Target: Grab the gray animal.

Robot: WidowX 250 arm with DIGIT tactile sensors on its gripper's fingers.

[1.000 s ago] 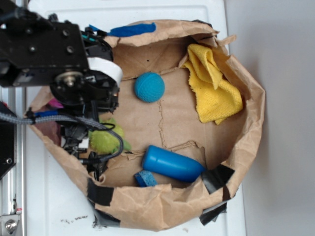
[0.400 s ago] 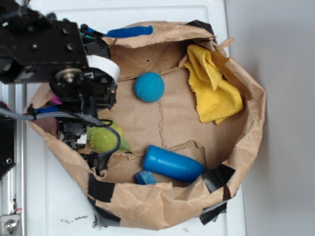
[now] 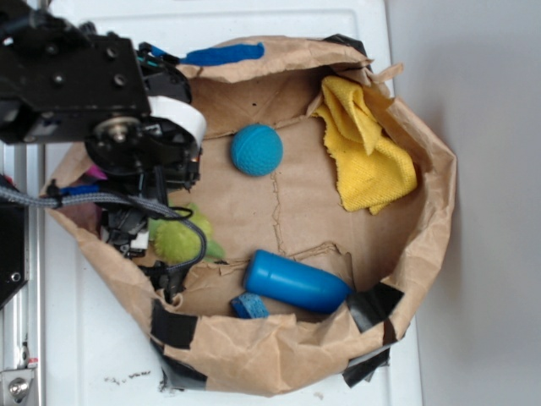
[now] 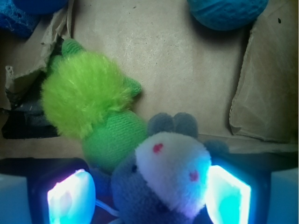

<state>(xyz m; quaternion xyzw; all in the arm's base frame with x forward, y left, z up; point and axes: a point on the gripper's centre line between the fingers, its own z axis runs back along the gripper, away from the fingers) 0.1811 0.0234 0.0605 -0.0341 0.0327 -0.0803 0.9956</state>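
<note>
Low in the wrist view, the small plush gray animal (image 4: 163, 182), with its gray head and ears and white face with red marks, beside a fuzzy lime-green toy, lies with its head between the two lit pads of the end effector (image 4: 149, 198). The right pad (image 4: 229, 198) touches the side of the white face; the left pad (image 4: 70, 198) stands just beside the gray head, and whether it touches I cannot tell. So the end effector is spread around the head, but is not pinching it. A white cord shows under the head.

From the exterior view, only the lime-green toy (image 3: 177, 237) peeks out at centre left, beneath the black robot arm (image 3: 93, 93), which covers the gray animal. The toy lies on the floor of a crumpled brown paper bag (image 3: 423, 254) patched with black tape. A blue knitted ball (image 3: 256, 150) sits upper centre, well apart from the toy. A yellow folded cloth (image 3: 368, 152) leans at the upper right. A blue plastic cylinder (image 3: 296, 282) lies lower centre, with a small blue sponge block (image 3: 247, 306) just beside it. The bag rests on a white tabletop (image 3: 84, 338).
</note>
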